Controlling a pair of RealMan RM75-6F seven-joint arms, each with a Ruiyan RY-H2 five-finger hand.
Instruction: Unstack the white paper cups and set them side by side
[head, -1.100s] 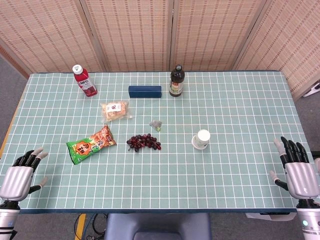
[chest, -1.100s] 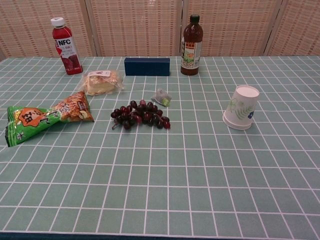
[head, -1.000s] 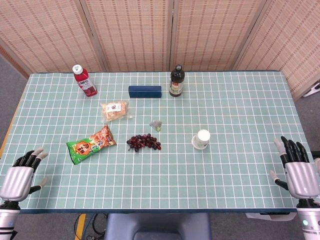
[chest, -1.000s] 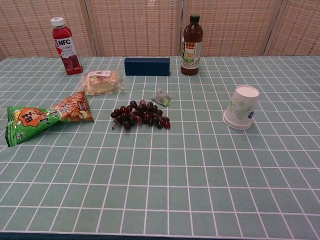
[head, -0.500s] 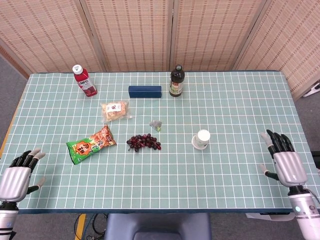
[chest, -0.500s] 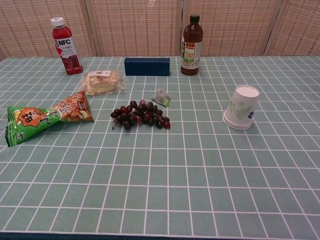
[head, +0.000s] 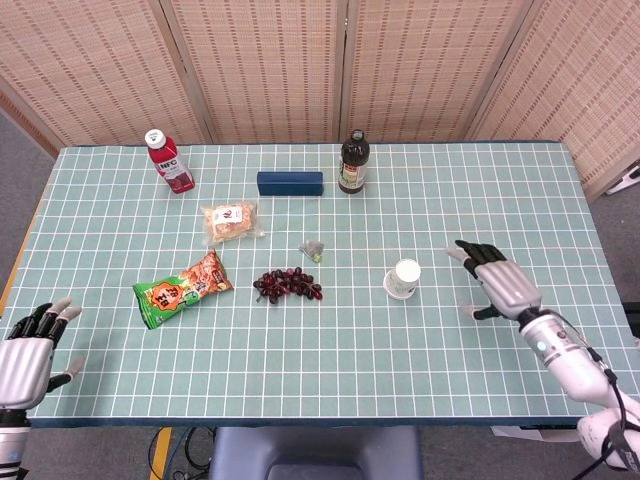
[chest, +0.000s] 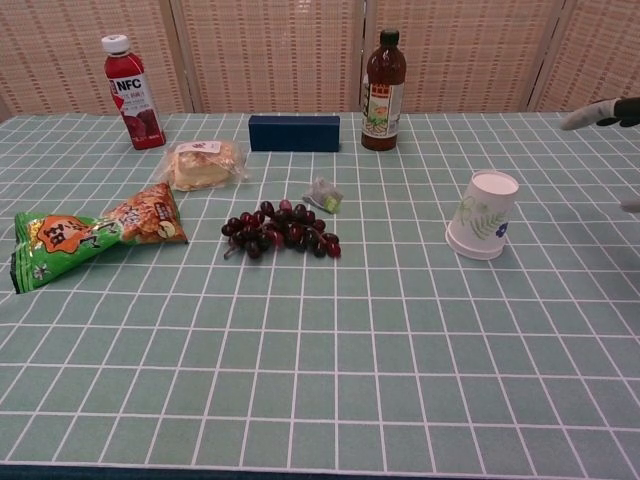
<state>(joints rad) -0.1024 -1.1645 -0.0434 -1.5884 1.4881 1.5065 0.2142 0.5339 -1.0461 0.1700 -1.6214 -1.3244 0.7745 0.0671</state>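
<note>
The white paper cups (head: 403, 279) stand stacked upside down on the table right of centre; the chest view shows a green leaf print on the stack (chest: 483, 214). My right hand (head: 498, 281) hovers open to the right of the stack, fingers spread and pointing toward it, a short gap between them. Only its fingertips (chest: 598, 113) show at the right edge of the chest view. My left hand (head: 25, 349) stays open at the table's front left corner, far from the cups.
A bunch of dark grapes (head: 288, 284) and a small wrapped packet (head: 313, 249) lie left of the cups. Further left are a green snack bag (head: 181, 289) and a wrapped bun (head: 232, 222). A red juice bottle (head: 170, 160), blue box (head: 290, 183) and dark bottle (head: 353, 162) stand at the back.
My right hand has swung in from the table's front right edge toward the cups and now enters the chest view. The left hand has barely moved. The cups have not moved.
</note>
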